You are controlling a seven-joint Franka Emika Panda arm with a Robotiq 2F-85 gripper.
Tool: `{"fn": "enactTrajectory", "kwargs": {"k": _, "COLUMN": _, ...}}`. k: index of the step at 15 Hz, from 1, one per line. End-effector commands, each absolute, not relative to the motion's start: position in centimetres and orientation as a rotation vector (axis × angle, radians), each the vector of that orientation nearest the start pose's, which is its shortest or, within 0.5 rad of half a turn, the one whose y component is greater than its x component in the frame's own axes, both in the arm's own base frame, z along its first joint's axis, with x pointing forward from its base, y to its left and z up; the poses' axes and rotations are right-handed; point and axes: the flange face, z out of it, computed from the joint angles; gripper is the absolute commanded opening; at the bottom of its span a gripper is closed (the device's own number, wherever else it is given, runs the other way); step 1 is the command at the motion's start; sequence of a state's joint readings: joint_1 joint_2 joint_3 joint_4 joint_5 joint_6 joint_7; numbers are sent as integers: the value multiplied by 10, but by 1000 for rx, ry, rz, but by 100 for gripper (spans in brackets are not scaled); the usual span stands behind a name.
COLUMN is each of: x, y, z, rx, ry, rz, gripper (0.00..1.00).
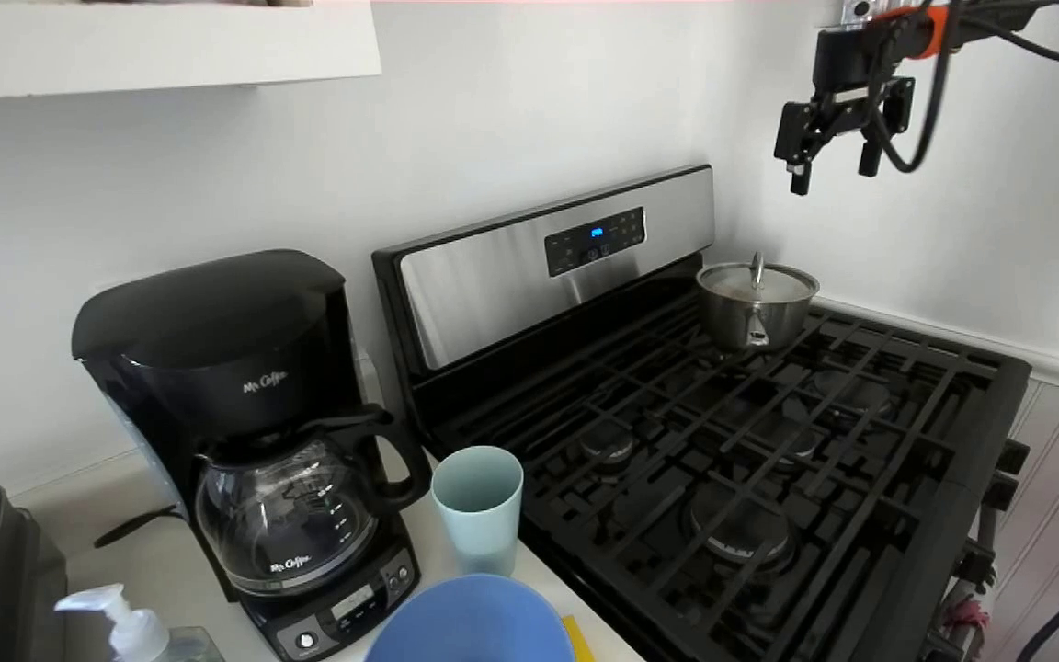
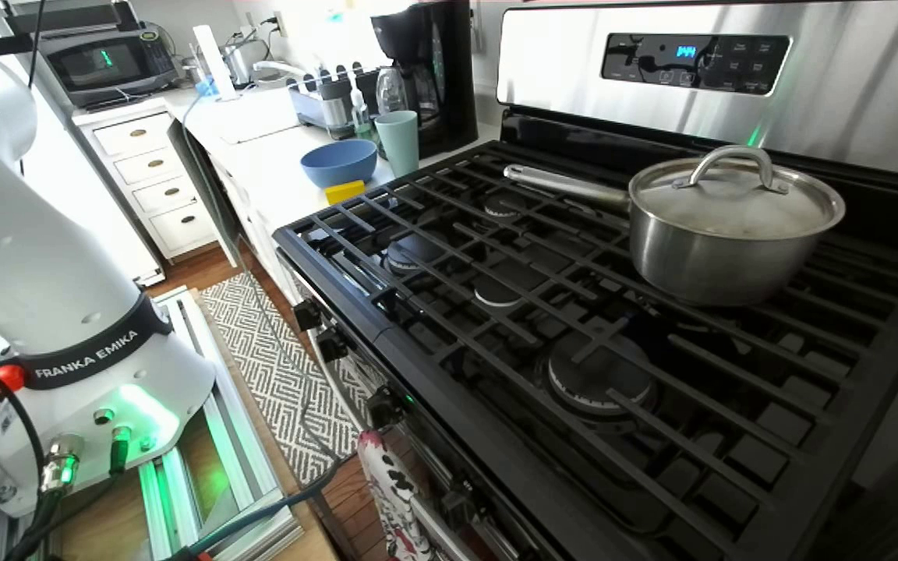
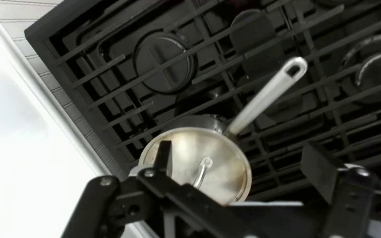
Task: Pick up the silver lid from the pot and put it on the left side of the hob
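Silver lid [image 2: 737, 206] rests on the pot [image 2: 718, 269]

You're looking at a round, shallow metal disc, cloudy across the middle, with brownish marks near its edge in the wrist view and an arched handle [image 2: 733, 152] on top. The pot stands toward the back of the hob [image 2: 542, 312]. Your gripper [image 1: 835, 175] is spread wide, well above it.

- One pot [image 2: 718, 269], one long handle [image 2: 574, 185]
- One lid [image 2: 718, 209], one grip [image 2: 733, 152]
- One hob [image 1: 677, 441]
- Four burners [image 2: 601, 374] in plain sight
- At least four knobs [image 2: 332, 343]
- At least three displays
- One arm [image 2: 67, 257]
- One gripper [image 1: 835, 173], two fingers [image 1: 800, 180]
- One coffee maker [image 1: 217, 322]
- One carafe [image 1: 286, 515]
- One cup [image 1: 477, 515]
- One bowl [image 2: 338, 165]
- One yellow block [image 2: 345, 192]
- One microwave [image 2: 106, 66]
- Four drawers [image 2: 139, 168], four pulls [image 2: 156, 164]
- One rug [image 2: 266, 378]
- One towel [image 2: 392, 487]
- One pump bottle [image 1: 142, 636]
- Several cables [image 1: 937, 101], exact number unclear
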State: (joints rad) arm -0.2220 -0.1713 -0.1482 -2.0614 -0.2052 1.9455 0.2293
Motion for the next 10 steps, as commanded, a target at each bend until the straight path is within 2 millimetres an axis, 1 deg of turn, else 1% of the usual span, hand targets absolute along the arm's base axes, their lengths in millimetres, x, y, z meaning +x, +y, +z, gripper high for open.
{"fn": "enactTrajectory", "kwargs": {"k": 1, "x": 525, "y": -254, "z": 511, "rx": -3100, "ry": 1040, "rz": -51, "gripper": 100}}
{"fn": "enactTrajectory", "kwargs": {"k": 2, "x": 534, "y": -264, "z": 507, "rx": -3065, "ry": 1061, "rz": -22, "gripper": 100}}
{"fn": "enactTrajectory", "kwargs": {"k": 3, "x": 543, "y": -273, "z": 498, "rx": -3019, "ry": 1079, "rz": 34, "gripper": 100}}
{"fn": "enactTrajectory", "kwargs": {"k": 4, "x": 516, "y": -255, "z": 506, "rx": -3083, "ry": 1033, "rz": -42, "gripper": 100}}
{"fn": "enactTrajectory", "kwargs": {"k": 5, "x": 523, "y": -262, "z": 500, "rx": -3079, "ry": 1041, "rz": -23, "gripper": 100}}
{"fn": "enactTrajectory", "kwargs": {"k": 6, "x": 525, "y": -263, "z": 495, "rx": -3082, "ry": 1042, "rz": -13, "gripper": 100}}
{"fn": "enactTrajectory", "kwargs": {"k": 8, "x": 525, "y": -259, "z": 496, "rx": -3084, "ry": 1034, "rz": -18, "gripper": 100}}
{"fn": "enactTrajectory", "kwargs": {"k": 10, "x": 529, "y": -287, "z": 481, "rx": -3094, "ry": 1029, "rz": -84, "gripper": 100}}
